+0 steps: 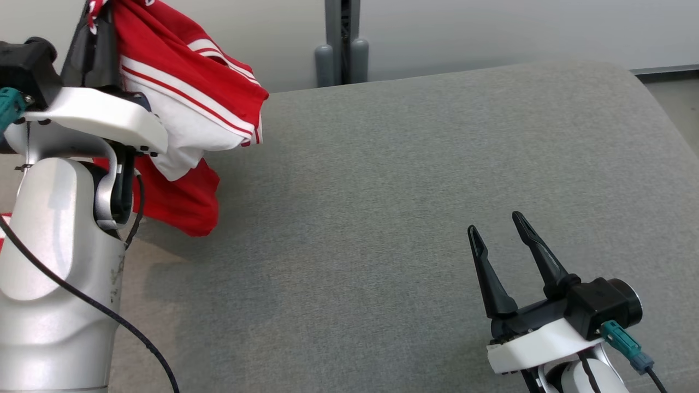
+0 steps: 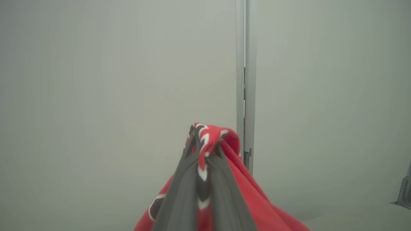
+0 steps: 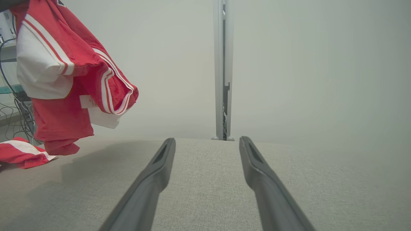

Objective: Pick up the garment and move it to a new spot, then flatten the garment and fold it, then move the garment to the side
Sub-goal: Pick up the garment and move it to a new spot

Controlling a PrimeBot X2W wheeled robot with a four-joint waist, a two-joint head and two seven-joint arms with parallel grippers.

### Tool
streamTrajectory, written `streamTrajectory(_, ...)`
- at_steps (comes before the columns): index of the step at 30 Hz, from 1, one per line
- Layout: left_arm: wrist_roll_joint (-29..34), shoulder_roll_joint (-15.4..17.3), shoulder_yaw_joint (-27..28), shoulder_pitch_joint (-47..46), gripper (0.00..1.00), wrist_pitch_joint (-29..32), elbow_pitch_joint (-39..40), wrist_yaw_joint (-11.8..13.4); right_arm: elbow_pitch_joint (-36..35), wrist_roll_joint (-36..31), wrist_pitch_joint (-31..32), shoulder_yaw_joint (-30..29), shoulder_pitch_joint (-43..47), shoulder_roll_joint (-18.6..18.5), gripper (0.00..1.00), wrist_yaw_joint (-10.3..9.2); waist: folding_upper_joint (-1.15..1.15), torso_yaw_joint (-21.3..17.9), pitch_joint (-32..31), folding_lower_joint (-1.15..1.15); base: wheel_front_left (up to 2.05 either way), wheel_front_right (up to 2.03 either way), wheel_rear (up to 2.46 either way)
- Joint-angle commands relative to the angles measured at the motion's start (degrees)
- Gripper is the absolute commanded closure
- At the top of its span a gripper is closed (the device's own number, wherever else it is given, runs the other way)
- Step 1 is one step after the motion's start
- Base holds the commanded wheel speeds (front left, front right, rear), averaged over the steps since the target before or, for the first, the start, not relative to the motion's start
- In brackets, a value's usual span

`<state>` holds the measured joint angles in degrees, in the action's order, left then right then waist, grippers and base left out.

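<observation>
- left claw (image 2: 204,141) clamped shut on red garment (image 1: 185,98) with white stripes, holding it up in the air, bunched, hanging over left edge of grey fabric surface (image 1: 409,191)
- right claw (image 1: 494,222) fingers spread, empty, low over surface at lower right, well apart from garment

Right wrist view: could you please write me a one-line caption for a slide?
Open right gripper poised over the gray padded surface, red-and-white garment hanging in the air at upper left.

Garment (image 1: 185,109), red, white-striped: hanging at ten o'clock behind left arm (image 1: 54,245). Right pincer (image 1: 494,221): five o'clock, fingers spread, over grey worktop (image 1: 382,191).
</observation>
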<state>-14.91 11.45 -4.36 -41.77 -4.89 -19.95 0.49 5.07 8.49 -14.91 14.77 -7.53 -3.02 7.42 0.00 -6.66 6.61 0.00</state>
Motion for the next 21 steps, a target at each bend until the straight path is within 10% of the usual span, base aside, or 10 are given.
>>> streamTrajectory(1, -0.26, -0.02, -0.38, -0.38, 1.0, 0.23, 0.3, -0.44, 0.31, -0.04, -0.35, -0.26, 0.38, -0.08, 0.0, 0.13, 0.0, -2.43, -0.66, 0.0, 0.0, 0.0, 0.0)
streamTrajectory(21, 7.58, -4.07, -14.25, 2.05, 1.0, -2.1, -13.17, -2.51, 1.18, 0.48, -0.35, 0.28, 0.42, 0.0, 0.0, 0.13, 0.0, -11.39, 0.7, 0.0, 0.0, 0.0, 0.0)
